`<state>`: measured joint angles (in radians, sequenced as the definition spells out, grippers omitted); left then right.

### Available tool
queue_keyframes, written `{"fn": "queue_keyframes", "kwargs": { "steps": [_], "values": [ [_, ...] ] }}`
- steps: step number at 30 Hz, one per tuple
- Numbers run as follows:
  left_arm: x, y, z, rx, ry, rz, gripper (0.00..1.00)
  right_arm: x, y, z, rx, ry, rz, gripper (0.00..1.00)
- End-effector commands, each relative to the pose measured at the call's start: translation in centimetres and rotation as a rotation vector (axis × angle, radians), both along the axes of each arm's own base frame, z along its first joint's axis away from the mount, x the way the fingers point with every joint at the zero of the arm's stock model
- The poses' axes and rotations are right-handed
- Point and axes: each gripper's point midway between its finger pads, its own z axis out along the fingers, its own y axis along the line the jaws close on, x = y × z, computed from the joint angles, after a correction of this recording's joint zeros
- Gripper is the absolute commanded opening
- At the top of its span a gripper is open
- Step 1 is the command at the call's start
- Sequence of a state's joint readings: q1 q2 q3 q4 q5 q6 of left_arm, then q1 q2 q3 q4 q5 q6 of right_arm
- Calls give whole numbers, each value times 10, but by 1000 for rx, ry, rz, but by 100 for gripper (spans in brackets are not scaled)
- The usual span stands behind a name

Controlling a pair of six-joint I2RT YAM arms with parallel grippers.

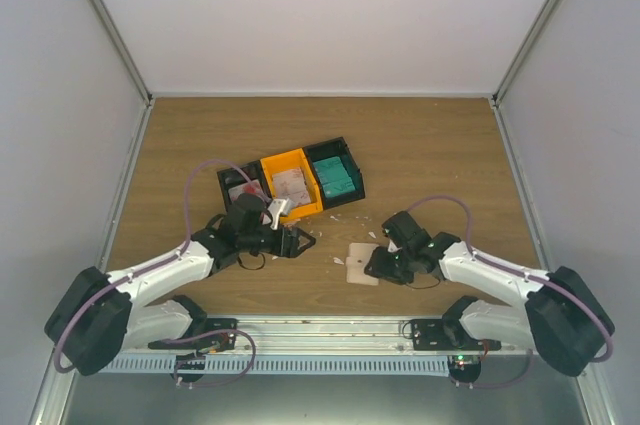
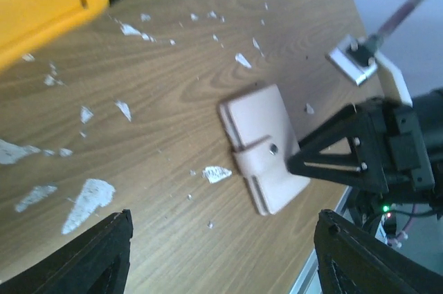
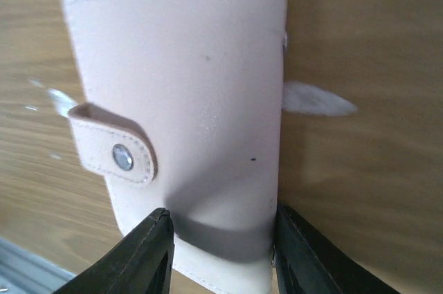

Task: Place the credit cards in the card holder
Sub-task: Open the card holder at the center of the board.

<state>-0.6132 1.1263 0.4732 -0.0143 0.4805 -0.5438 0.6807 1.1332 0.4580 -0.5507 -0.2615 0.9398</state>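
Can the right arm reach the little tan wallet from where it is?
Probably yes. The right gripper is at one end of the card holder, jaws apart, with nothing in the way. It lies flat on the table, so pinching it might be tricky.

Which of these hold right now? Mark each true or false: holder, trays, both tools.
1. The card holder lies closed on the table, strap snapped. True.
2. The left tool grips a teal card. False: it is open and empty.
3. The teal card sits in the orange tray. False: it is in the black tray at the right end of the row in the top view.
4. The right tool is at one end of the card holder. True.
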Motion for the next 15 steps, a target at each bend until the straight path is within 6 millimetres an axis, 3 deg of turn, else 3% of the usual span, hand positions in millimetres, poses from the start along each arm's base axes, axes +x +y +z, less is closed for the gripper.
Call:
{"fn": "queue_keyframes", "kwargs": {
  "steps": [1, 4, 7, 12, 15],
  "values": [
    [-4, -20, 3, -20, 0, -31, 72, 22, 38, -1, 175, -82, 8, 41],
    [-4, -34, 0, 8, 2, -31, 67, 37, 39, 1, 157, -139, -10, 41],
    [-3, -49, -7, 39, 7, -22, 62, 45, 28, 2, 85, -184, -32, 44],
    [-3, -81, -21, 64, 29, -44, 53, 48, 4, 1, -34, -249, -23, 47],
    [-2, -97, -31, 88, 55, -46, 48, 47, 5, -1, -20, -265, 19, 45]
  ]
}}
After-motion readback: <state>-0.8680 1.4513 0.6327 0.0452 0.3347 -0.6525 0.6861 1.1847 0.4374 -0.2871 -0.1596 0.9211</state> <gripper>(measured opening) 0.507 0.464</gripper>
